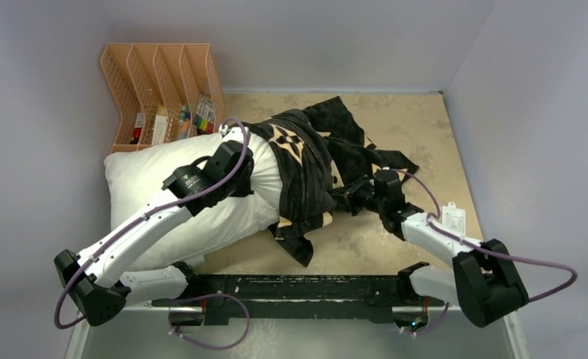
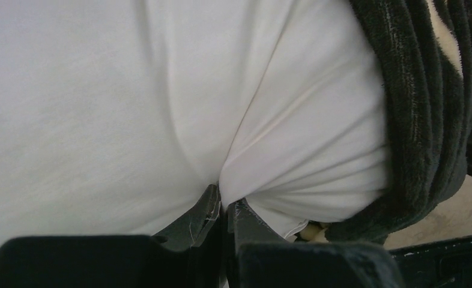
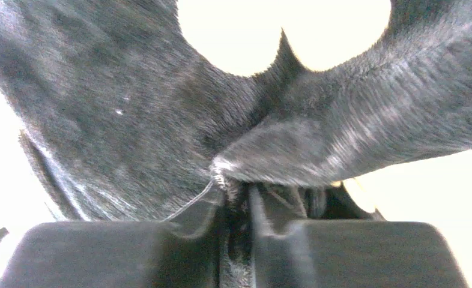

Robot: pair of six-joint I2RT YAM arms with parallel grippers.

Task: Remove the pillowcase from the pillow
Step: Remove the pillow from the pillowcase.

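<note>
Black plush pillowcase (image 1: 313,168) bunched at frame centre on tan table (image 1: 426,127), covering right end of white pillow (image 1: 149,179) at centre left. Left gripper (image 2: 224,207) clenched on pillow fabric; right gripper (image 3: 239,195) clamped on pillowcase fold.

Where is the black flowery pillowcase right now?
In the top view the pillowcase is bunched in the middle of the table, wrapped around the right end of the white pillow. The right gripper pinches its right side.
</note>
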